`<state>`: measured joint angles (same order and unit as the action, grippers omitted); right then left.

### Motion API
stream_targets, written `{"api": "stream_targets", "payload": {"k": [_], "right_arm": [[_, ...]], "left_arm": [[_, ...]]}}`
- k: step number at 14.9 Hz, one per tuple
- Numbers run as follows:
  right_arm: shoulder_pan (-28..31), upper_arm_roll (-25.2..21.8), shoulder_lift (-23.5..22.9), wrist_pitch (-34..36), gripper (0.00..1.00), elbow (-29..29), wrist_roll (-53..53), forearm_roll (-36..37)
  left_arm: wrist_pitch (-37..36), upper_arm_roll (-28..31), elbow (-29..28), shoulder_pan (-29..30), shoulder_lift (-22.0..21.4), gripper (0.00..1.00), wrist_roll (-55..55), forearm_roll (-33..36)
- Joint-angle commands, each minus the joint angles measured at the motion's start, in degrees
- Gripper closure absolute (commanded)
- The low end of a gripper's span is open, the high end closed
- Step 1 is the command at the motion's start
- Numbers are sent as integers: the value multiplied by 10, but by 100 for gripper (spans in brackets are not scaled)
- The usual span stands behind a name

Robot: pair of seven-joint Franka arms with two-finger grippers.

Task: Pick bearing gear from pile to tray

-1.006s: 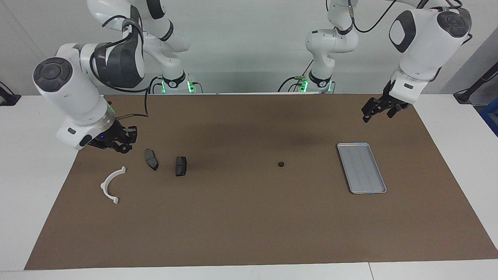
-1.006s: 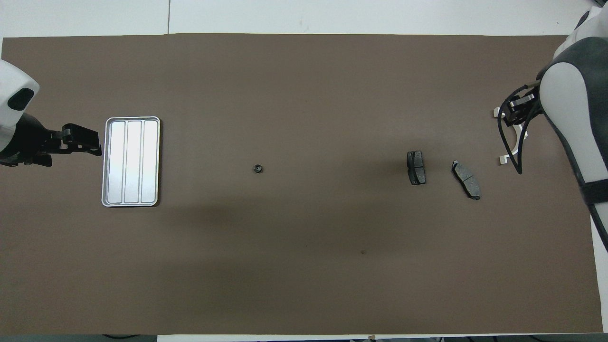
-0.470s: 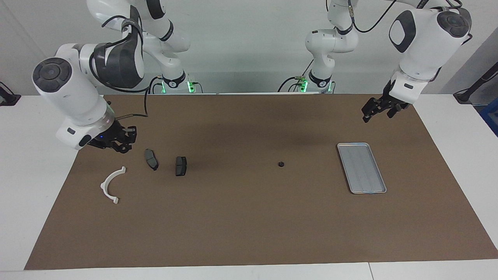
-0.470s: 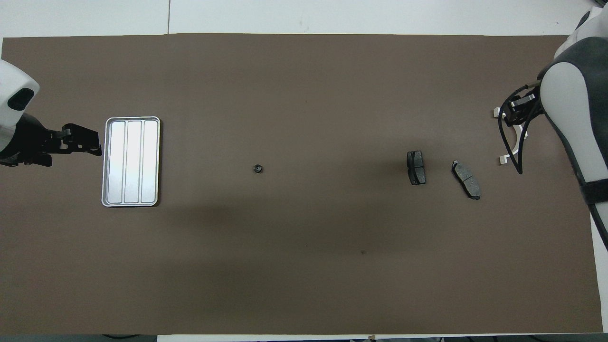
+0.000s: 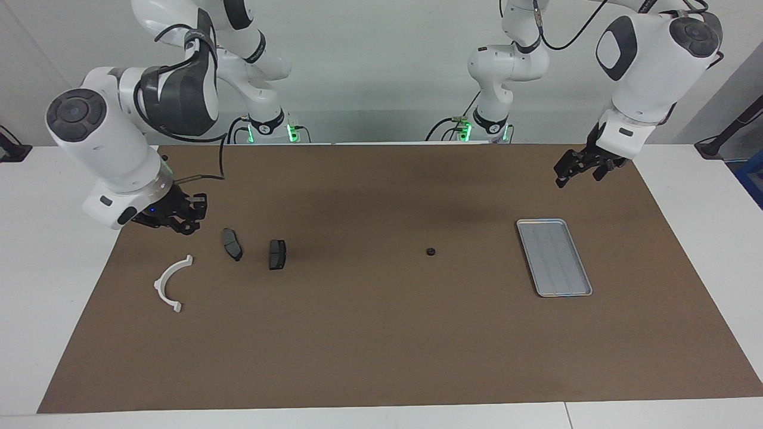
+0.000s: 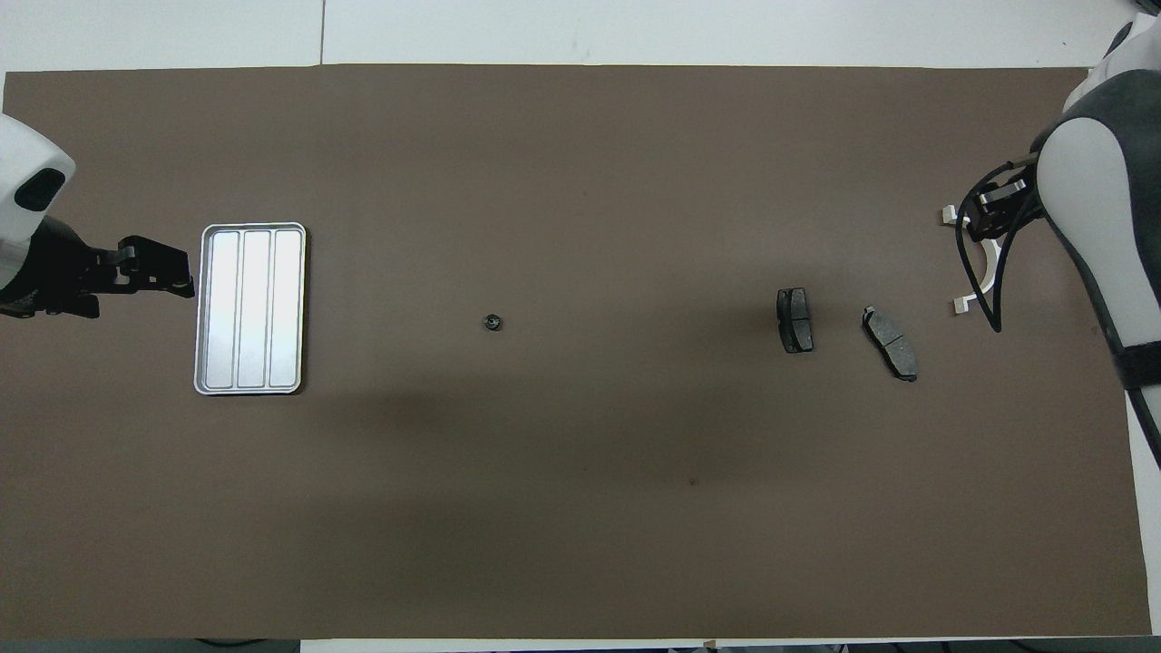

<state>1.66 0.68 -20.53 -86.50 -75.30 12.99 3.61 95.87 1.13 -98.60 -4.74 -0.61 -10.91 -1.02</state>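
The bearing gear (image 5: 430,251), a tiny black round piece, lies alone on the brown mat mid-table; it also shows in the overhead view (image 6: 492,321). The silver tray (image 5: 554,257) lies empty toward the left arm's end, also seen from overhead (image 6: 250,308). The pile lies toward the right arm's end: two dark brake pads (image 5: 232,243) (image 5: 277,254) and a white half-ring bracket (image 5: 170,282). My left gripper (image 5: 563,173) hangs over the mat beside the tray. My right gripper (image 5: 179,217) hangs over the mat by the bracket and the pads. Neither gripper touches anything.
The brown mat (image 5: 381,345) covers most of the white table. From overhead, the right arm's cable and wrist (image 6: 993,204) cover part of the bracket (image 6: 978,283). The pads show there too (image 6: 795,319) (image 6: 890,342).
The right arm has drifted slightly toward its own end of the table. The left arm and all parts have stayed put.
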Motion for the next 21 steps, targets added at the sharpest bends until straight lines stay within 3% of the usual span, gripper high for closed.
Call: {"api": "stream_targets", "payload": {"k": [1,21], "right_arm": [[4,4,12,1,100,-13,7,11],[19,0,15,-27,100,-10,16,29]], "left_arm": [[-6,-3,-4,3,-8,0,4,3],[-6,-3,-4,3,-9,0,4,3]]}}
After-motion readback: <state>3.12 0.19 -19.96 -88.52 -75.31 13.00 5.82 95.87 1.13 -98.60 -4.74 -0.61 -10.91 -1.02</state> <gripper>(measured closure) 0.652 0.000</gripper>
